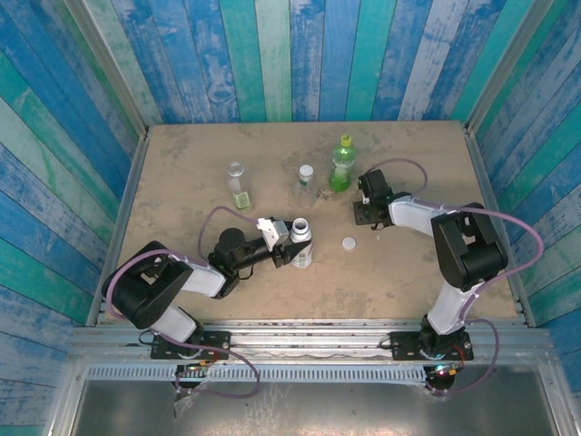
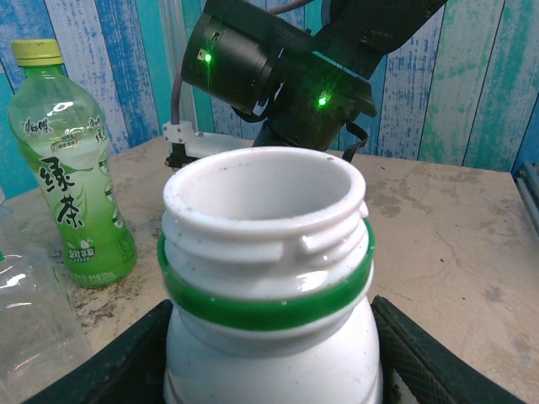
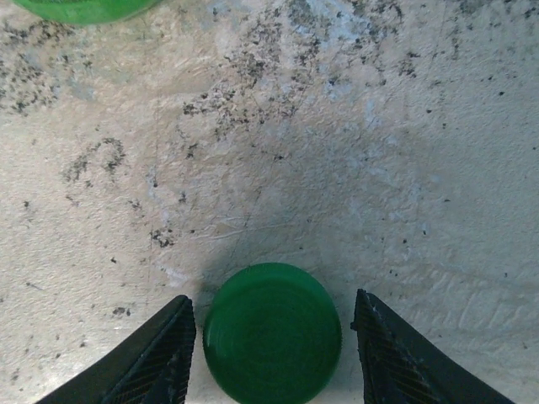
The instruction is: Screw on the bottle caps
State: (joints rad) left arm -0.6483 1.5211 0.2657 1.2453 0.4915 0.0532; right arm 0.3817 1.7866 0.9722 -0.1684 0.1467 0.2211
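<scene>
My left gripper [image 2: 271,358] is shut on the white bottle [image 2: 268,252], which has a green neck ring and an open, threaded mouth. From above, this bottle [image 1: 300,243] stands near the table's middle. A dark green cap [image 3: 272,332] lies flat on the table between the open fingers [image 3: 160,358] of my right gripper [image 3: 274,341], a small gap on each side. That right gripper [image 1: 367,215] points down just right of the green tea bottle [image 1: 342,163], which wears a yellow-green cap [image 2: 36,51]. A loose white cap [image 1: 349,242] lies between the two grippers.
A clear bottle with a white cap [image 1: 306,177] stands left of the green one. An uncapped clear bottle [image 1: 238,186] with a yellow-green label stands further left. The right arm [image 2: 286,76] looms close behind the white bottle. Blue plank walls surround the table [image 1: 182,163].
</scene>
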